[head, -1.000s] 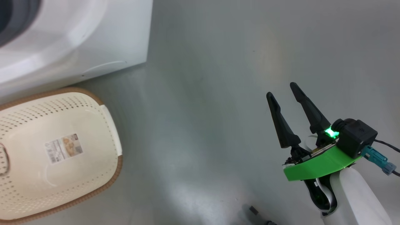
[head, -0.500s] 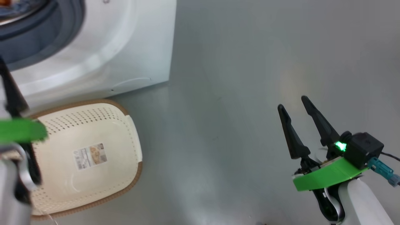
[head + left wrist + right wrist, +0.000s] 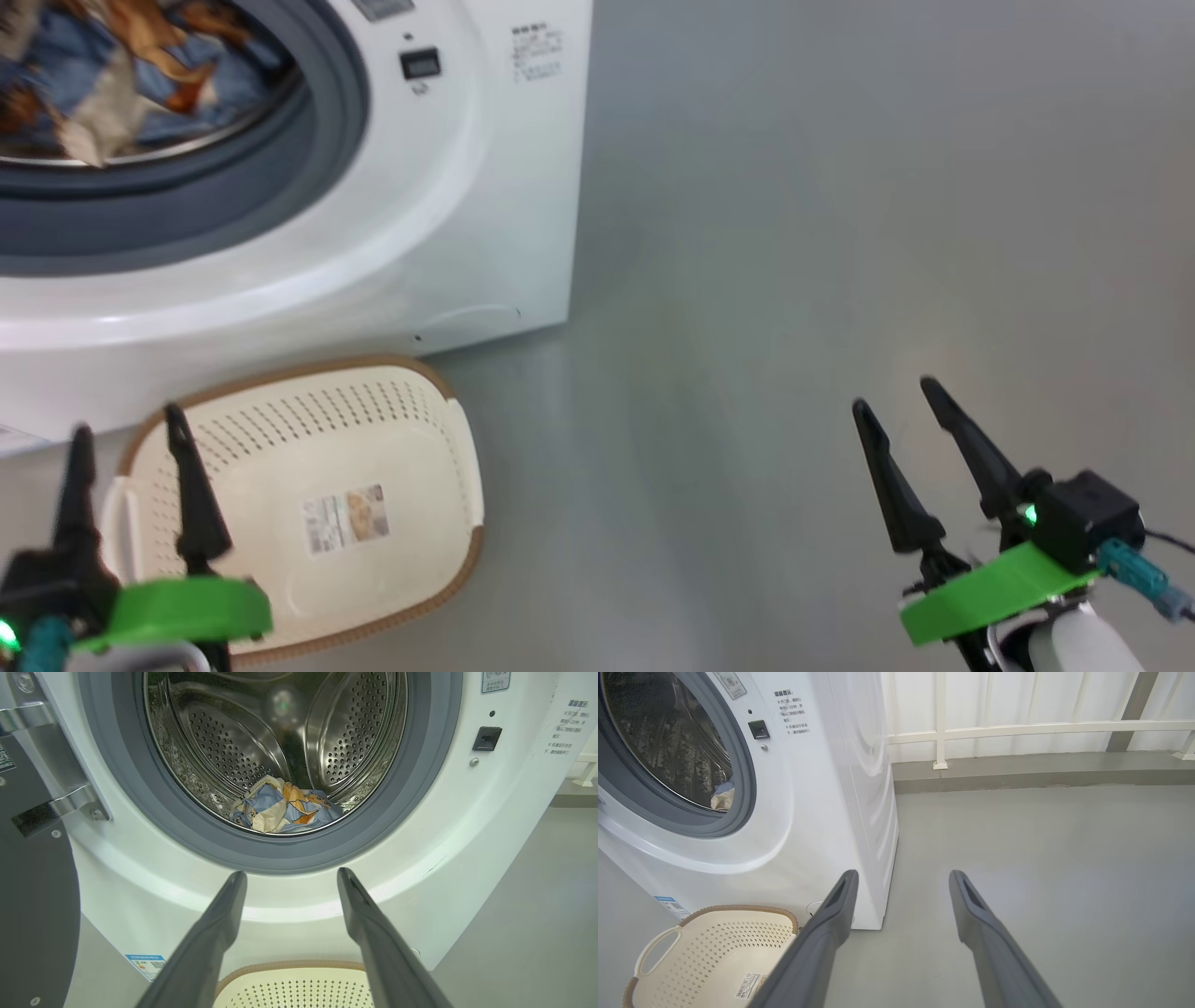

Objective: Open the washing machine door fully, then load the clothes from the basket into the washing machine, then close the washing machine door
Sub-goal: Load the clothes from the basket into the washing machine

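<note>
The washing machine stands open at the upper left, and the blue and orange clothes lie inside its drum. In the left wrist view the clothes rest at the bottom of the steel drum. The washing machine door is swung out on its hinge at that view's left edge. The basket sits on the floor in front of the machine, with just a label sticker on its floor. My left gripper hangs open above the basket's left end. My right gripper is open over bare floor, far right.
Grey floor stretches to the right of the machine. A white railing on a raised kerb runs along the back in the right wrist view. The basket stands close against the machine's front.
The head camera has swung, so the machine and basket sit lower and further right in the picture. My left gripper has come into view over the basket. Both grippers stay open.
</note>
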`<state>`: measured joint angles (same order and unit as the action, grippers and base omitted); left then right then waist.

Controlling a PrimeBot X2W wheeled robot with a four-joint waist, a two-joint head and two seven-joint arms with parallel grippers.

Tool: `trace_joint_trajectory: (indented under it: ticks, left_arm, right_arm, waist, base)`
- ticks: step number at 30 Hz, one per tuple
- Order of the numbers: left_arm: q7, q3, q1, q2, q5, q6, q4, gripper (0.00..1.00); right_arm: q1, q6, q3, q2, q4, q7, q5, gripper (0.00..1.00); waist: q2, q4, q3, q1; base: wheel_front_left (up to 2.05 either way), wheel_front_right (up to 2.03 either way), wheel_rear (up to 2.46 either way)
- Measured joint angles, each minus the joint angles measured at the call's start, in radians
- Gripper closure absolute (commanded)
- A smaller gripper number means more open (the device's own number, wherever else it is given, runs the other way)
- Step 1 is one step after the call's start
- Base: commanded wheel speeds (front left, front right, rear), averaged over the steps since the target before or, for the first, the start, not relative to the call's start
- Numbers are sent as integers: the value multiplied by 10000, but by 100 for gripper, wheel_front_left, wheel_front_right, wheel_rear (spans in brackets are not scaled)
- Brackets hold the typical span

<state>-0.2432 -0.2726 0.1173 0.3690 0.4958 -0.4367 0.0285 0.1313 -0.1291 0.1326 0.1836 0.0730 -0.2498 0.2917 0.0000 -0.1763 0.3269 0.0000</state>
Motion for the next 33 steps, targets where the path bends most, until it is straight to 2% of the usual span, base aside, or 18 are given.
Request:
trace_joint_trajectory:
  ticks: [8,20,33]
  left_arm:
    - [-50,-433,-1229,-244,77,435,-73,0]
    - [-61,-729,-2218,-456,-59,1014,-188,0]
    - [-63,-786,-2411,-560,-211,1697,-313,0]
  right_arm:
    - [-1151,0,-372,-54,58,165,-178,0]
    - [-2218,0,-708,-297,-702,811,-633,0]
    - [-2770,0,-861,-527,-1170,1087,-892,0]
  waist:
    - [0,404,-1160,0]
    - [0,1106,-2673,-1]
    - [0,1694,-3392,0]
  base:
    - [0,0,0]
    - [0,0,0]
    - [0,0,0]
